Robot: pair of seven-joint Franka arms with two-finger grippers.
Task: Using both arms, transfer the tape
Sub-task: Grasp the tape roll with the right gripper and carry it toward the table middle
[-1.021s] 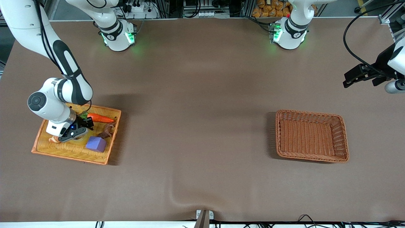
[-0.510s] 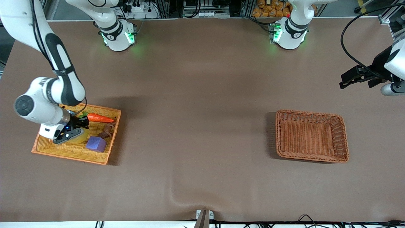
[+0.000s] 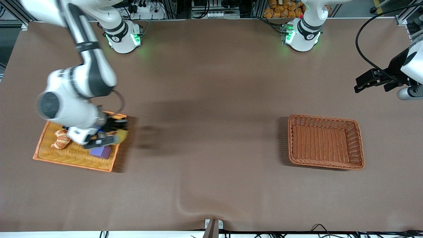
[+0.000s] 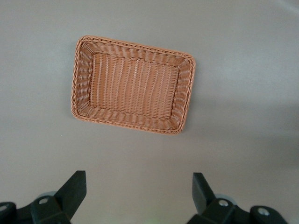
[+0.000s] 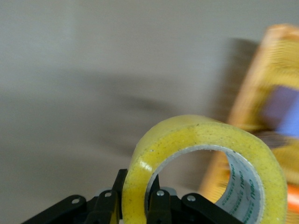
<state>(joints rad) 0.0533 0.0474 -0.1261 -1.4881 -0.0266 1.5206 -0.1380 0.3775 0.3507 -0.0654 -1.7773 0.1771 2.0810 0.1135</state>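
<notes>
Holding the tape (image 5: 205,163), the right gripper (image 3: 109,134) is up in the air over the orange tray (image 3: 66,157), at the tray edge toward the table's middle. In the right wrist view the roll's wall sits between the two fingers (image 5: 156,205), i.e. fingers clamped on the ring's wall, one inside the core, one outside. Roll is yellowish, translucent, w/ grey printed inner core. In the front view only a yellow patch of tape shows at the gripper tip; rest is motion-blurred.

Tray contents: croissant (image 3: 61,139) at the end away from the table's middle; purple block (image 3: 101,152) under the gripper, partly covered by it. A sliver of orange shows at the right wrist view's edge; cannot tell what it is.

Left gripper (image 3: 370,80) is over bare table near the left arm's end, well apart from the tape. Left wrist view: fingers (image 4: 74,191) spread wide, nothing between them. Left arm waits.

Brown wicker basket (image 3: 325,163) sits toward the left arm's end of the table, nearer the front camera than the left gripper's position, nothing in it. Left wrist view shows the basket from above, rim complete, w/ brown table cover (image 3: 211,99) all around it. Basket and tray are well apart, at about the same nearness to the front camera.
</notes>
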